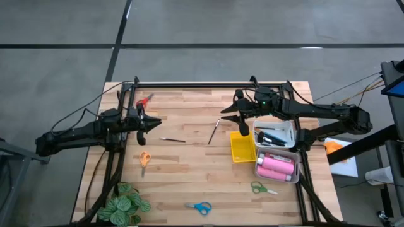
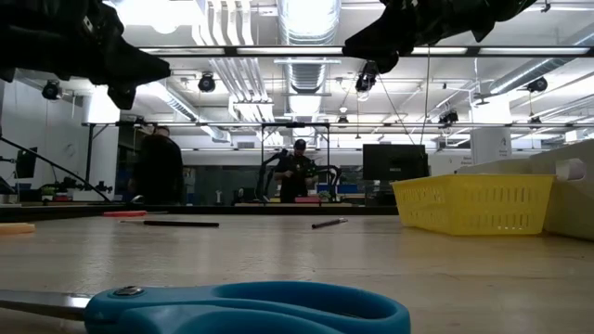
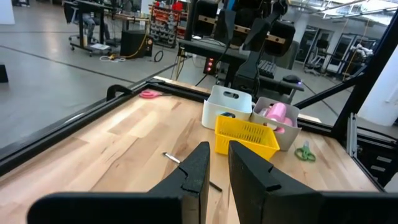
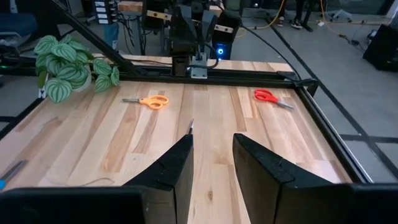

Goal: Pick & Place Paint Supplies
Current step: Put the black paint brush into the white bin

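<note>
Both sets of jaws stand slightly parted and hold nothing. No brand, label or writing can be read anywhere.

High view: your left gripper [image 1: 153, 121] hangs over the counter [image 1: 189, 173] at nine o'clock. Your right gripper [image 1: 228, 116] hangs near one o'clock, beside the yellow tray [image 1: 242, 152]. Between them lie two thin brushes. One brush [image 1: 172, 140] lies just toward five o'clock of the left jaws, its long axis running nine to three; the left arm looks nearer to it. The other brush [image 1: 214, 132] lies just toward seven o'clock of the right jaws, its axis running one to seven; the right arm looks nearer to that one. Orange scissors [image 1: 144, 160] sit at eight o'clock, red scissors [image 1: 144, 101] at ten, blue scissors [image 1: 199, 207] at six, green scissors [image 1: 262, 188] at five. Pink bottles [image 1: 276, 166] already lie in a grey tray [image 1: 297, 176] at four o'clock.

Low view: the blue scissors fill the foreground, both brushes lie flat beyond, and people stand in the room behind.

Left wrist view: the parted left jaws frame one brush [image 3: 175, 158] lying ahead of them, with the trays beyond it.

Right wrist view: the parted right jaws point at a brush tip [image 4: 191, 126], with the orange and red scissors and a leafy plant [image 4: 68, 68] beyond.
</note>
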Controlling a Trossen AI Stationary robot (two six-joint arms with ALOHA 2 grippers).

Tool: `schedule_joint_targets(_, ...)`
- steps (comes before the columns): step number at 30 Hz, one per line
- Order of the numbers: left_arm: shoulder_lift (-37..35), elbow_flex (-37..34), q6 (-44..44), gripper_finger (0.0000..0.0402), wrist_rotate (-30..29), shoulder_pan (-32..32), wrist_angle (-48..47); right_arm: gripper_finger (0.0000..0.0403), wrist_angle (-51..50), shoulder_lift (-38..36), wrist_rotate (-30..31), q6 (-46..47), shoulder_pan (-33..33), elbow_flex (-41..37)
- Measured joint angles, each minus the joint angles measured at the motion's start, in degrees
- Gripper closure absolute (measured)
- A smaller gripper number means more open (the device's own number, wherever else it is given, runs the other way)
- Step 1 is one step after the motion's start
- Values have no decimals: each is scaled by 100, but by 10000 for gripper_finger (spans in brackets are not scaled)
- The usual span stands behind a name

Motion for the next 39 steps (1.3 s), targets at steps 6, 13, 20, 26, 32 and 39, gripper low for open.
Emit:
schedule_joint_targets(6, 0, 0, 0, 341, 2, 0, -204, 291, 190, 4, 0, -98, 2, -2)
schedule_joint_targets(13, 0, -2, -2, 341, 2, 0, -673, 291, 99, -17, -2, 945, 2, -2)
schedule_joint_targets(20, 0, -4, -4, 341, 2, 1, -1328, 291, -47, 63, 0, 822, 2, 11)
schedule_joint_targets(26, 7, -6, -6, 341, 1, 1, -2058, 291, -760, 459, -8, -834, 83, 325)
schedule_joint_targets(32, 7, -7, -21, 341, 2, 2, -2690, 291, -1928, 1296, -2, -2476, 72, 1032)
schedule_joint_targets(39, 7, -7, -20, 341, 2, 2, -2950, 291, -3504, 2469, -1, -4014, 79, 2174)
